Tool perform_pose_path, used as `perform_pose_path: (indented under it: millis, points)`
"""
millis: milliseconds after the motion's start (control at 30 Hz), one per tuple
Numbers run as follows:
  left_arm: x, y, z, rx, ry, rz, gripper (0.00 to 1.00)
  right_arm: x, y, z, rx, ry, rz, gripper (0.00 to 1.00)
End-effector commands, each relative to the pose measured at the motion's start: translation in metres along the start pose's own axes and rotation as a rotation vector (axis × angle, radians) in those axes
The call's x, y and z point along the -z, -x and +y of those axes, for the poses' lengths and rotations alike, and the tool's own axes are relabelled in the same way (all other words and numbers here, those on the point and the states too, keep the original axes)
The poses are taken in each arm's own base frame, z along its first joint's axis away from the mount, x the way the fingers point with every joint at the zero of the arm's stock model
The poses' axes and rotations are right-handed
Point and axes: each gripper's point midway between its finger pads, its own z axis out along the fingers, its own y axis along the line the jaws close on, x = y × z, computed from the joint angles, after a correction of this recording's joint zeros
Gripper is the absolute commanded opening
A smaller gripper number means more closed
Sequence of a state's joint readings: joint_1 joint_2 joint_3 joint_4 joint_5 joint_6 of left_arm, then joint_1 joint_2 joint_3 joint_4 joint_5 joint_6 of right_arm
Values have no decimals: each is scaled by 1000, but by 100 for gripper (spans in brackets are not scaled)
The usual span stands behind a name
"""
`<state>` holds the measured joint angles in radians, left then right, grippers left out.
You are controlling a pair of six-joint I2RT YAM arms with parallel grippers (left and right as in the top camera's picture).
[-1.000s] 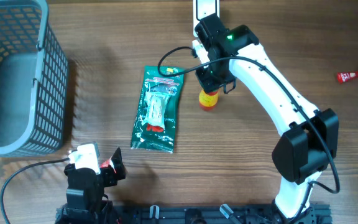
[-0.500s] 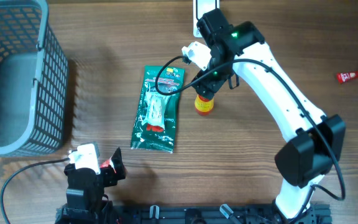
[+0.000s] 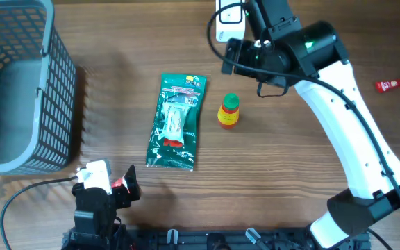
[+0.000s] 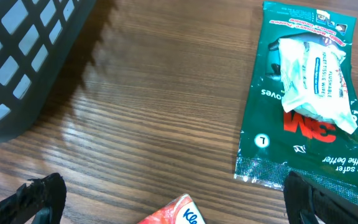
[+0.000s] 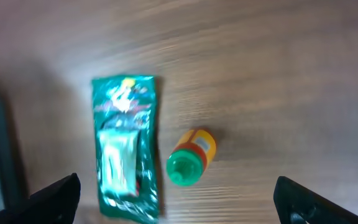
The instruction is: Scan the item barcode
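The right gripper (image 5: 176, 204) has let go of the small bottle (image 3: 228, 111) and lifted away, fingers spread wide. The bottle now stands free just right of the green pouch (image 3: 177, 121), probably not finished with. The left gripper (image 4: 176, 196) gapes empty too. Left of the pouch is a grey plastic mesh basket (image 3: 61, 83). The pouch is glossy, crinkled film. The bottle is smooth, yellow and green-capped.

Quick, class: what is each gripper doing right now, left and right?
Left gripper: open.
Right gripper: open, holding nothing, clear of the yellow bottle.
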<state>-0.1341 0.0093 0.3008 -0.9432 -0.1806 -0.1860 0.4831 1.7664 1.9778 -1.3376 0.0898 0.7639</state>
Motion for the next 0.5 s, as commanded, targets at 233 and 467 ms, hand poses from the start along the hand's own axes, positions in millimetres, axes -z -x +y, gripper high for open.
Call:
perform_pose_path:
  millis: [233,467]
  points:
    - [0,0,0,10,-3,0,100,-76,-56,-11,-302,-40,208,100]
    - [0,0,0,10,-3,0,100,-89,-66,-6,-384,-29,257,100]
